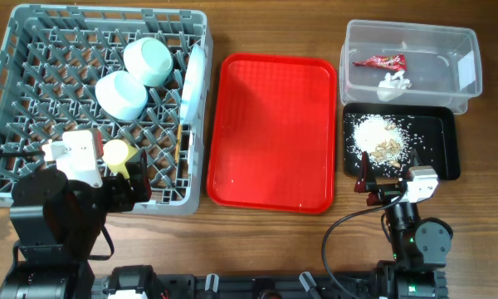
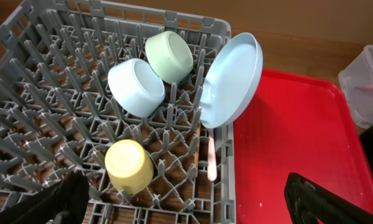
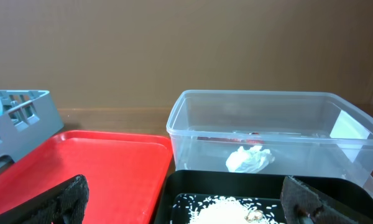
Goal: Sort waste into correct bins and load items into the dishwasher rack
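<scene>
The grey dishwasher rack (image 1: 33,50) holds a pale blue bowl (image 1: 120,94), a pale green bowl (image 1: 148,61), a pale blue plate (image 1: 193,79) standing on edge, a yellow cup (image 1: 116,152) and a thin chopstick-like stick (image 1: 179,141). The left wrist view shows the same cup (image 2: 129,165), plate (image 2: 233,81) and stick (image 2: 211,158). I cannot make out the fork. My left gripper (image 2: 196,208) is open and empty above the rack's near side. The clear tub (image 1: 465,50) holds the red wrapper (image 1: 380,61) and white tissue (image 1: 393,85). Rice scraps (image 1: 380,137) lie in the black tray (image 1: 444,133). My right gripper (image 3: 189,205) is open and empty at the tray's near edge.
A large red serving tray (image 1: 274,133) lies between the rack and the bins, with only a few tiny specks on it. The tub stands directly behind the black tray. Bare wooden table runs along the front edge by both arm bases.
</scene>
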{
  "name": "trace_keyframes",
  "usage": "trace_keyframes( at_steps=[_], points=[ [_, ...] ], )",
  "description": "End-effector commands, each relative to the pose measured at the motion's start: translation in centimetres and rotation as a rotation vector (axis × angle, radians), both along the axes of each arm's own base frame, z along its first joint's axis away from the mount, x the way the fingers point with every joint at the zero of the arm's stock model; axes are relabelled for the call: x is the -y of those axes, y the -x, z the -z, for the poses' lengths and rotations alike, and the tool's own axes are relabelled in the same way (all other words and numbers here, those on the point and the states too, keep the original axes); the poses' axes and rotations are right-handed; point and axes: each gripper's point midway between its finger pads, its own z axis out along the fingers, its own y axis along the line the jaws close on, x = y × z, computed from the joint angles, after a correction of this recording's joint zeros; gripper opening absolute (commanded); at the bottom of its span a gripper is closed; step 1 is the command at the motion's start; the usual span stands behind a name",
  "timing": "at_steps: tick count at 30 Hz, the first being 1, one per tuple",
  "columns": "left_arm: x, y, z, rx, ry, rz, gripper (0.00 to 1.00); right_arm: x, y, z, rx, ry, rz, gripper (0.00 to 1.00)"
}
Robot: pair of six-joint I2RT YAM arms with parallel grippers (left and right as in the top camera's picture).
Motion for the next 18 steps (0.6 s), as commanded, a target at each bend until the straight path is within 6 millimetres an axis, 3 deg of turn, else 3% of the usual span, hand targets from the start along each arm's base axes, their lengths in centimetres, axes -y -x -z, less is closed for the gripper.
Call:
trace_keyframes(
  at_steps=[1, 9, 18],
  points=[
    [0.2, 0.0, 0.1, 0.0, -0.013, 0.021, 1.0, 0.0, 0.0, 0.0, 0.0, 0.007, -0.001, 1.0],
    [0.3, 0.3, 0.0, 0.006, -0.013, 0.026, 1.0, 0.0, 0.0, 0.0, 0.001, 0.008, -0.001, 1.0],
    [0.5, 5.6, 3.1, -0.144, 0.009, 0.027, 1.0, 0.0, 0.0, 0.0, 0.0, 0.007, -0.001, 1.0]
  ],
)
